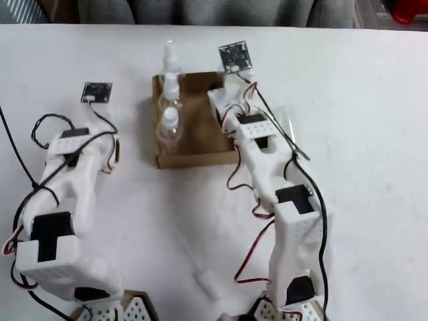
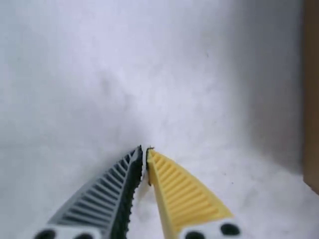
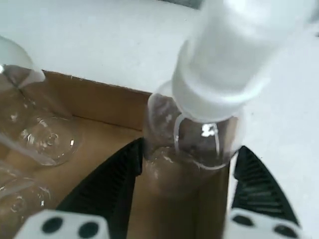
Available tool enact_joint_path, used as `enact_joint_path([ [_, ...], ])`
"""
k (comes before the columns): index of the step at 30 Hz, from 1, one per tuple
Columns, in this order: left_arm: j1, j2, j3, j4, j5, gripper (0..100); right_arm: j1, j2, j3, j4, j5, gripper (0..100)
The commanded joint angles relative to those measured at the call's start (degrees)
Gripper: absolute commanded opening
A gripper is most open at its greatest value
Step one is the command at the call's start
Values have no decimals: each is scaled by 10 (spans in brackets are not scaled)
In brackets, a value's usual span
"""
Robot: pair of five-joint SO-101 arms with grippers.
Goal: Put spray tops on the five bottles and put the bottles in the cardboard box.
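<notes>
Your right tool [image 3: 189,160] is clamped on a clear bottle [image 3: 195,144], with one black finger [image 3: 117,179] on each side of its body. The bottle wears a white spray top [image 3: 227,64]. You are holding it over the inside of the cardboard box [image 1: 200,144], close to one brown wall. You cannot tell from the wrist view whether its base touches the box floor.

In the high view your right arm [image 1: 267,160] stretches over the box's right side. Three other bottles [image 1: 172,87], each with a white top, stand in a row along the box's left side. Two of them show beside your held bottle in the right wrist view.

Your left tool [image 2: 145,149] is closed with nothing in it, its grey and yellow fingertips meeting just above the white tabletop [image 2: 124,74]. The box's edge is off to one side of it.

A loose spray top [image 1: 206,279] with its thin tube lies on the tabletop between the two arm bases.
</notes>
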Motion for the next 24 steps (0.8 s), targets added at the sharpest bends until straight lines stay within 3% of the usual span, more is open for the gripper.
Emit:
enact_joint_path([
  [1,-5,-38,-1,-13,-6,20,2,-1,4,9,7,310],
  [17,-5,-38,-1,-11,-6,20,5,-5,1,2,7,318],
  [24,-5,-38,-2,-11,-6,20,4,-1,16,-76,3,318],
])
